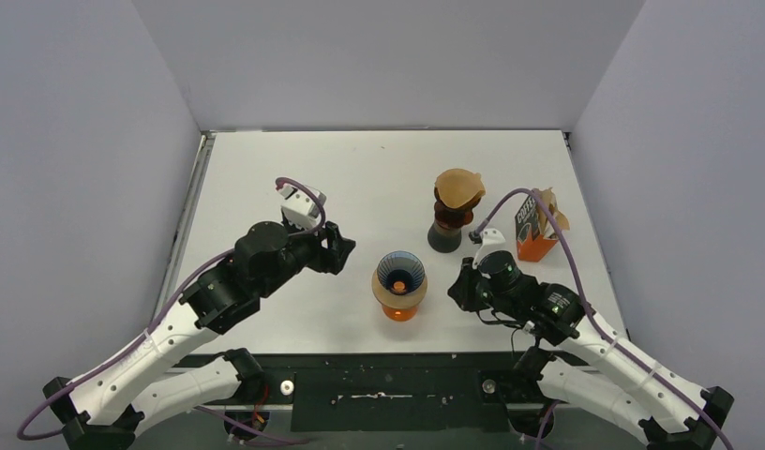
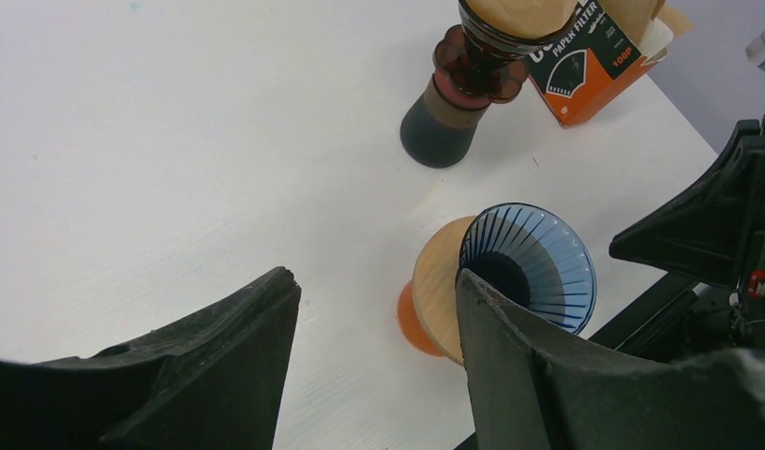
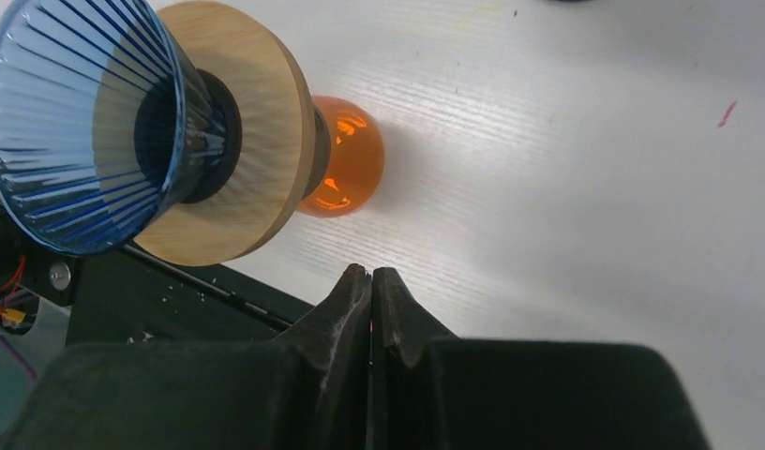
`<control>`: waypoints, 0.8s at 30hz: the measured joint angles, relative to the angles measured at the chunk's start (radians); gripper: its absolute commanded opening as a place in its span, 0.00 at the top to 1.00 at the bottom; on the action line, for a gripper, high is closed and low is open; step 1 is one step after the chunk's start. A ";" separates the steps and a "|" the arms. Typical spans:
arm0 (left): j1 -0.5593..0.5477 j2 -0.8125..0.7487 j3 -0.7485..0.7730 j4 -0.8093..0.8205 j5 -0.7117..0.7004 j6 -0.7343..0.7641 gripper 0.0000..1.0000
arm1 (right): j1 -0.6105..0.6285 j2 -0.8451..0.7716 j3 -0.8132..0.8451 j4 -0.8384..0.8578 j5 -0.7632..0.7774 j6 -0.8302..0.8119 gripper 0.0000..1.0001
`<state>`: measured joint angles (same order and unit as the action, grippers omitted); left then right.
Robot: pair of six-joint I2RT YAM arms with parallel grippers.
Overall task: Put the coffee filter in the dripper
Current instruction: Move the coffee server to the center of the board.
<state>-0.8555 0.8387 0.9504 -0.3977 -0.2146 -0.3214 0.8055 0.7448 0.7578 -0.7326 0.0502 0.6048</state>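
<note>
The blue ribbed glass dripper [image 1: 400, 274], with a wooden collar on an orange base, stands near the table's front edge, and its cone holds nothing. A brown paper coffee filter [image 1: 458, 186] rests on top of a dark red and grey stack [image 1: 446, 230] behind it. My left gripper [image 1: 339, 249] hovers just left of the dripper [image 2: 533, 258], open, with only bare table between its fingers [image 2: 374, 274]. To the dripper's right, my right gripper [image 1: 459, 287] is shut on nothing [image 3: 371, 270], with the dripper [image 3: 79, 122] ahead of it and to the left.
An orange box of paper filters [image 1: 536, 230] stands at the right, with brown filters poking out of its top. The dark stack [image 2: 444, 122] and the box [image 2: 590, 66] sit close together. Grey walls enclose the white table [image 1: 360, 178] on three sides.
</note>
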 measured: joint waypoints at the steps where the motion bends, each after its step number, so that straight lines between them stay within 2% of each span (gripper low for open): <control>1: 0.000 0.000 -0.002 0.000 -0.002 0.000 0.40 | 0.000 -0.010 -0.019 0.002 -0.013 0.015 1.00; 13: 0.000 -0.045 -0.018 0.007 -0.023 0.016 0.39 | -0.001 -0.063 -0.246 0.131 -0.192 0.213 1.00; 24: 0.000 -0.069 -0.055 0.017 -0.025 0.019 0.39 | -0.001 -0.098 -0.515 0.468 -0.361 0.472 1.00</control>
<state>-0.8555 0.7700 0.8959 -0.3809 -0.2398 -0.3023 0.8047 0.6464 0.2424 -0.2642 -0.3111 1.0763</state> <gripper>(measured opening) 0.609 0.022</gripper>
